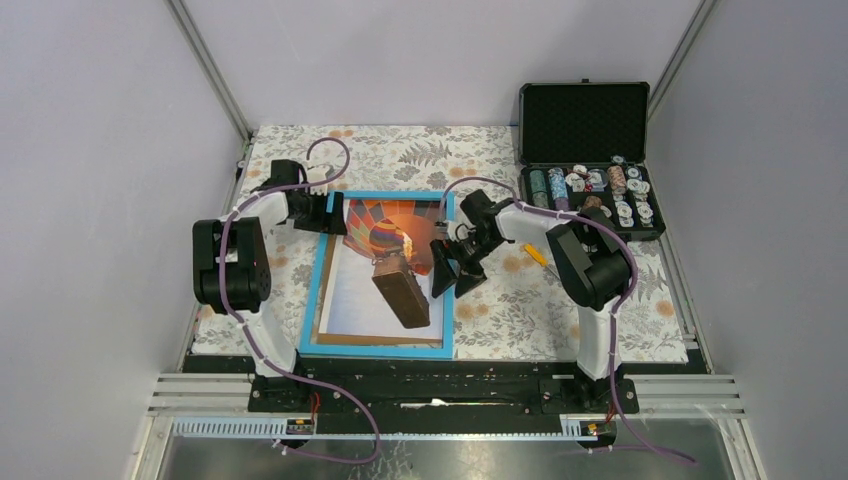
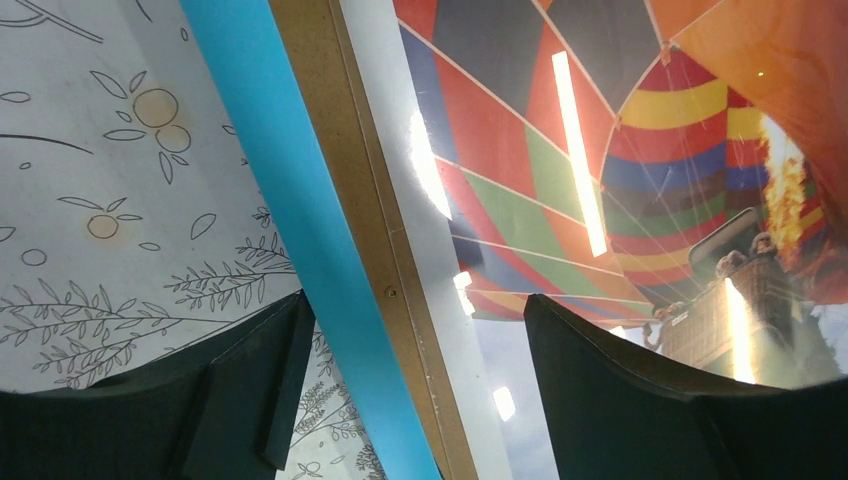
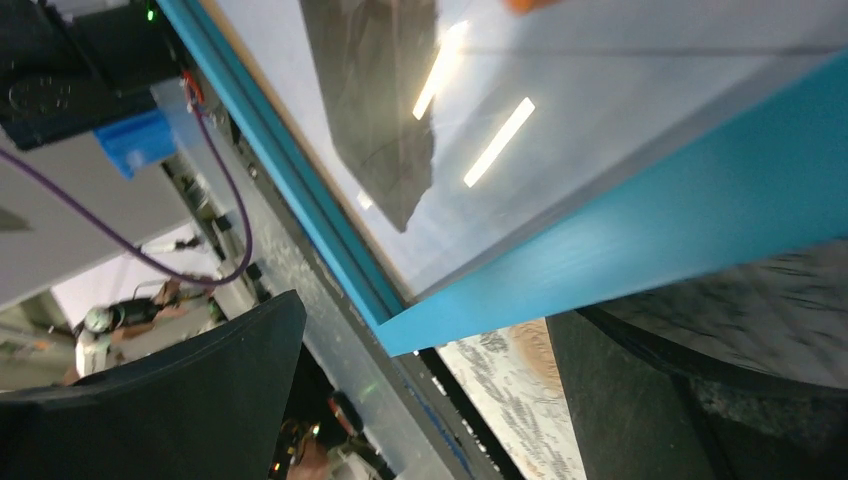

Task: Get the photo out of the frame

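Light-blue border and pale wood rim: the frame (image 1: 375, 349) is lying on the floral tablecloth (image 1: 510, 310), left of centre in the top view. The photo (image 1: 352, 292) is sitting inside it, balloon and brown basket facing up.

We are noting the left gripper (image 1: 337, 213) at the frame's upper-left corner. In its wrist view the fingers (image 2: 250, 380) are standing wide apart, one over the cloth and the other over the print, with the blue border running between them. We cannot tell whether they are touching it.

The right gripper (image 1: 455, 272) is hanging at the frame's right edge, mid-picture, fingers spread fully and holding nothing. Its wrist view is showing the blue border passing between them.

Upper right, a black case (image 1: 585, 120) is standing open with rows of chips (image 1: 590, 185); their markings are too small for us to read. A small yellow object (image 1: 537, 253) is lying on the cloth beside the right arm.
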Robot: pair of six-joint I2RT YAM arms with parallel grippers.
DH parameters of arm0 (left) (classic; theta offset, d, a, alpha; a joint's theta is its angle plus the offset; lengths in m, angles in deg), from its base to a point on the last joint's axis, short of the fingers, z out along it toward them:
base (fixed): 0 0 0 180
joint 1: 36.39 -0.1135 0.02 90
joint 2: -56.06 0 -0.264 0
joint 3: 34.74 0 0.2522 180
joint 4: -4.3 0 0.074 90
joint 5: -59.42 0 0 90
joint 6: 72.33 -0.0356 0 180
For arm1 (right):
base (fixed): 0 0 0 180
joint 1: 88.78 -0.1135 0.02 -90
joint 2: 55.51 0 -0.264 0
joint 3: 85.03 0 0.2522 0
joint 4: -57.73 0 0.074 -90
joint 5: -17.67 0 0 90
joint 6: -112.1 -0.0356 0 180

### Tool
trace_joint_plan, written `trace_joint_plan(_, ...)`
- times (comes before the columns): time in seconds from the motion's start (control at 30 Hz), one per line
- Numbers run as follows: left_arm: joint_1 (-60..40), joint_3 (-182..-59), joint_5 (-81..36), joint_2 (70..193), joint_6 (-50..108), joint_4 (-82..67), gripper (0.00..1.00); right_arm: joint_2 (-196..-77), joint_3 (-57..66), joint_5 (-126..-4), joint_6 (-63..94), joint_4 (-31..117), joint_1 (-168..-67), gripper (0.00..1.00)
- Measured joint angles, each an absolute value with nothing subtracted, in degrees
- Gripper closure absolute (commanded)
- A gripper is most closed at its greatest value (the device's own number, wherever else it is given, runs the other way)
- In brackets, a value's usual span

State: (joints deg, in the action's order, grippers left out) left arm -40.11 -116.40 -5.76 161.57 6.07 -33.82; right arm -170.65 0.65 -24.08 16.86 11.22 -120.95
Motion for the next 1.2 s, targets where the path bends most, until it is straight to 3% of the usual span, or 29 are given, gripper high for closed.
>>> trace_joint_plan(0.17, -39.9, -117.6, -7.6, 160.1, 7.6, -36.9, 0.13, -169.8, 1.4, -28.3, 15.1, 11.7, -120.2, 0.00)
trace_joint_plan(0.57, -43.0, -105.8, -12.0, 143.1, 14.3, -42.0, 0.06, -167.0, 2.9, -47.3, 10.2, 12.6, -120.5, 0.15)
trace_joint_plan(0.9, -42.8, -102.5, -15.7, 143.5, 15.3, -42.4, 0.24, -169.1, 5.4, -49.3, 7.4, 14.8, -121.5, 0.29)
trace_joint_plan(1.2, -42.8, -102.5, -15.8, 148.2, 15.4, -41.1, 0.55, -171.3, 7.1, -48.7, 6.8, 14.9, -121.7, 0.47)
